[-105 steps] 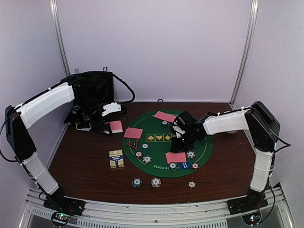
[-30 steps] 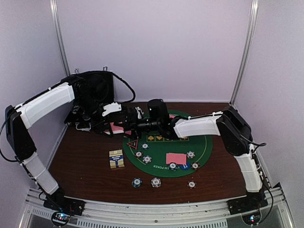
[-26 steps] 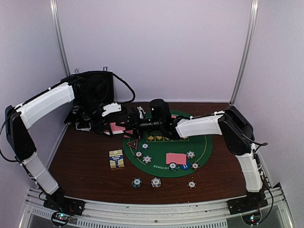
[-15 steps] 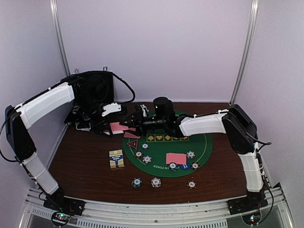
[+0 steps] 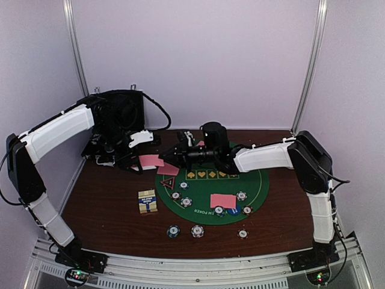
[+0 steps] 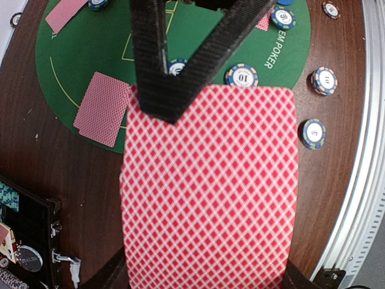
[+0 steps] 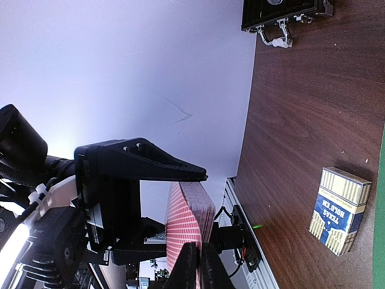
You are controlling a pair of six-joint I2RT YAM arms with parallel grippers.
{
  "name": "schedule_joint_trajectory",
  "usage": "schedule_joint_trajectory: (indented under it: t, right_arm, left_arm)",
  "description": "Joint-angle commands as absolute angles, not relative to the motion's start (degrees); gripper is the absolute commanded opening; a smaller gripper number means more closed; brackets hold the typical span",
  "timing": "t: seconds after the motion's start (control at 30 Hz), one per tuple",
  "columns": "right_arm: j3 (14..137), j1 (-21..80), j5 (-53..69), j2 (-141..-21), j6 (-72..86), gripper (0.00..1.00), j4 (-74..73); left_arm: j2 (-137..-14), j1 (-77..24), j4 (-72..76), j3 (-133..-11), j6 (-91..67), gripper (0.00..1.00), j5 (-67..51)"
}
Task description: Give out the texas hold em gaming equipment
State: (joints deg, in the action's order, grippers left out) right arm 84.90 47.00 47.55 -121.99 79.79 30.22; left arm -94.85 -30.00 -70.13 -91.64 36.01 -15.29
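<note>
A deck of pink-backed playing cards (image 6: 207, 186) is held over the table's left side, with my left gripper (image 5: 142, 160) shut on it; the deck hides its fingers. My right gripper (image 7: 199, 265) is shut, its tips resting on the deck's top card (image 7: 187, 226). From above, the right gripper (image 5: 171, 155) meets the deck (image 5: 151, 160) at the green mat's (image 5: 258, 180) left edge. Cards (image 5: 168, 170) (image 5: 222, 200), the triangle marker (image 5: 166, 182), a blue disc (image 5: 233, 210) and several chips (image 5: 186, 201) lie on the mat.
An open black case (image 5: 120, 114) stands at the back left. A blue and cream card box (image 5: 147, 201) lies left of the mat. Three chips (image 5: 174, 231) (image 5: 197, 230) (image 5: 242, 233) sit on the wood near the front edge.
My right gripper has pressed its shut tips on the top card, and the right arm has drawn slightly to the right. The left arm and deck have stayed where they were.
</note>
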Motion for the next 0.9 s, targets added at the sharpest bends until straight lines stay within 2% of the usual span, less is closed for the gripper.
schedule_joint_trajectory:
  t: [0.0, 0.13, 0.23, 0.33, 0.5, 0.87]
  right_arm:
    - [83.5, 46.67, 48.49, -119.33, 83.56, 0.03, 36.24]
    - [83.58, 46.83, 49.2, -119.63, 85.41, 0.21, 38.93]
    - [83.62, 47.13, 49.66, -119.94, 86.2, 0.26, 39.7]
    - [83.69, 47.34, 50.32, -120.72, 87.46, 0.26, 40.85]
    - [83.94, 47.53, 51.11, -122.01, 89.91, 0.19, 43.35]
    - [86.31, 48.16, 53.06, -124.02, 91.21, 0.17, 42.79]
  left_arm:
    - [-93.68, -29.71, -68.56, -93.25, 36.11, 0.0, -15.33]
    - [-93.6, -29.71, -68.59, -93.08, 36.3, 0.0, -15.12]
    - [-93.6, -29.71, -68.62, -93.03, 36.28, 0.0, -15.03]
    - [-93.6, -29.71, -68.61, -93.08, 36.37, 0.0, -14.95]
    - [-93.65, -29.71, -68.55, -93.07, 36.32, 0.0, -14.86]
    - [-93.72, -29.71, -68.6, -92.91, 36.46, 0.0, -14.61]
